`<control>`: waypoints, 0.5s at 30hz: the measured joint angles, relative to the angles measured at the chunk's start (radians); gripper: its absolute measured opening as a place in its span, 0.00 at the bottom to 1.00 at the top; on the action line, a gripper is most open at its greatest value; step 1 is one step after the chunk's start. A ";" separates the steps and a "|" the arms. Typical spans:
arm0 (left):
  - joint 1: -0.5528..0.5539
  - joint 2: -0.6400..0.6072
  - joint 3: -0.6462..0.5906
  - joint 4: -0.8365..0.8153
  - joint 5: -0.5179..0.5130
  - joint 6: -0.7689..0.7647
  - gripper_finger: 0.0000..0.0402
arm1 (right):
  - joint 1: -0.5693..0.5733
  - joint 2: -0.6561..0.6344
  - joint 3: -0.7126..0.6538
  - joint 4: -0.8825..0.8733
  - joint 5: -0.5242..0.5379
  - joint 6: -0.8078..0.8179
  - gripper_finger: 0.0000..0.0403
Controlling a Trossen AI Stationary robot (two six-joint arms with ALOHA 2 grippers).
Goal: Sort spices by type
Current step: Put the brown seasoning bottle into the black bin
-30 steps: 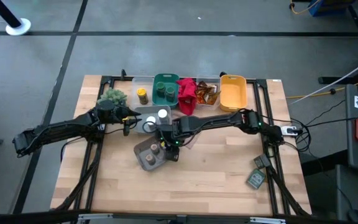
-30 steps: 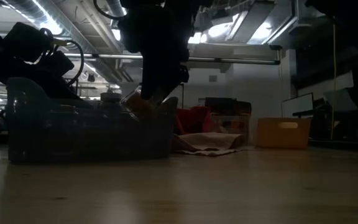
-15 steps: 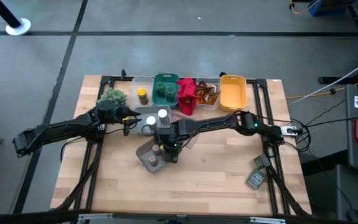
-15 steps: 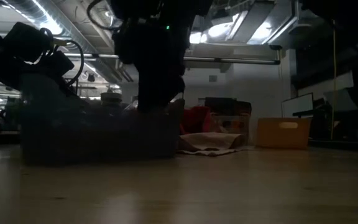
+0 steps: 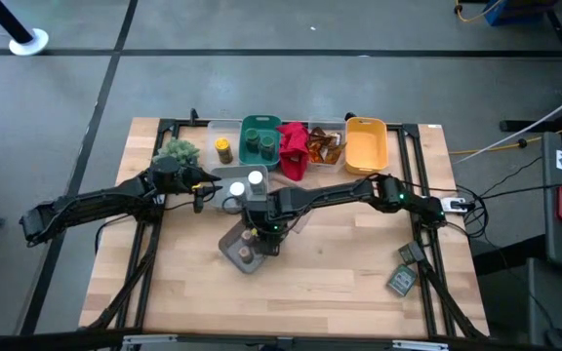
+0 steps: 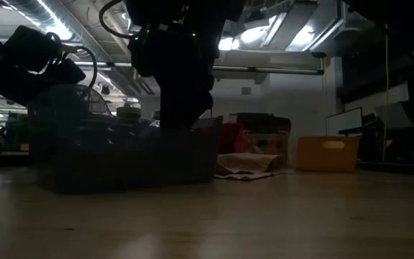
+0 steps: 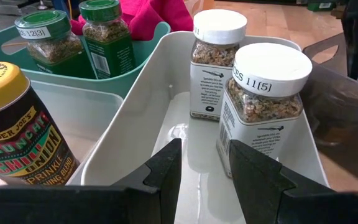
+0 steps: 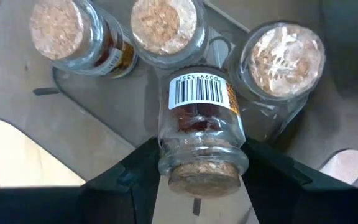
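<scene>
My right gripper (image 5: 261,237) reaches down into the grey bin (image 5: 232,246) and is shut on a cork-topped glass jar (image 8: 199,118). Three more cork-topped jars (image 8: 166,25) stand on the bin's floor around it. My left gripper (image 7: 205,171) waits open at the near wall of the white bin (image 7: 129,118), touching nothing. Two white-lidded jars (image 7: 266,99) stand in that bin. Green-lidded jars (image 7: 48,43) sit in the green bin (image 5: 260,141), and a yellow-lidded can (image 7: 11,124) stands in the clear bin beside it. My right gripper pinches the jar between its two fingers at the glass shoulder just below the cork (image 8: 166,158). The fingers come steeply from above and run along the jar. The cork end is up and the base points into the bin. Whether the base rests on the floor, I cannot tell.
A red cloth (image 5: 293,148), orange-brown packets (image 5: 325,144) and a yellow bin (image 5: 366,144) line the far edge. A bushy plant (image 5: 177,151) sits at the far left. Two dark green packets (image 5: 404,280) lie near the right front corner. Bare wood lies in front of the grey bin.
My right gripper has gone down with the cork-topped jar, from above the grey bin's rim to inside it. The bin has slid a little toward the table's right edge and turned slightly.
</scene>
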 joint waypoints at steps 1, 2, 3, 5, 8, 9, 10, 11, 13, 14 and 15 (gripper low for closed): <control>0.000 0.000 0.000 0.000 0.000 0.000 0.32 | 0.000 -0.001 0.000 0.003 0.000 0.000 0.50; 0.000 0.000 0.000 0.000 0.000 0.000 0.32 | 0.000 -0.001 0.000 0.005 0.000 0.000 0.51; 0.000 0.000 0.000 0.000 0.000 0.000 0.32 | 0.000 -0.001 0.000 0.007 0.000 0.000 0.51; 0.000 0.000 0.000 0.000 0.000 0.000 0.32 | 0.000 -0.001 0.000 0.020 0.000 0.000 0.52; 0.000 0.000 0.000 0.000 0.000 0.000 0.32 | 0.000 -0.002 0.000 0.025 0.001 0.000 0.53; 0.000 0.000 0.000 0.000 0.000 0.000 0.32 | 0.000 -0.001 0.000 0.025 0.001 0.000 0.53; 0.000 0.000 0.000 0.000 0.000 0.000 0.32 | 0.000 -0.001 0.000 0.025 0.002 0.000 0.53; 0.000 0.000 0.000 0.000 0.000 0.000 0.32 | 0.000 -0.002 0.000 0.025 0.002 0.000 0.53; 0.000 0.000 0.000 0.000 0.000 0.000 0.32 | 0.000 -0.002 0.000 0.025 0.004 0.000 0.53; 0.000 0.000 0.000 0.000 0.000 0.000 0.32 | 0.000 -0.002 0.000 0.025 0.004 0.000 0.53; 0.000 0.000 0.000 0.000 0.000 0.000 0.32 | 0.000 -0.002 0.000 0.025 0.004 0.000 0.53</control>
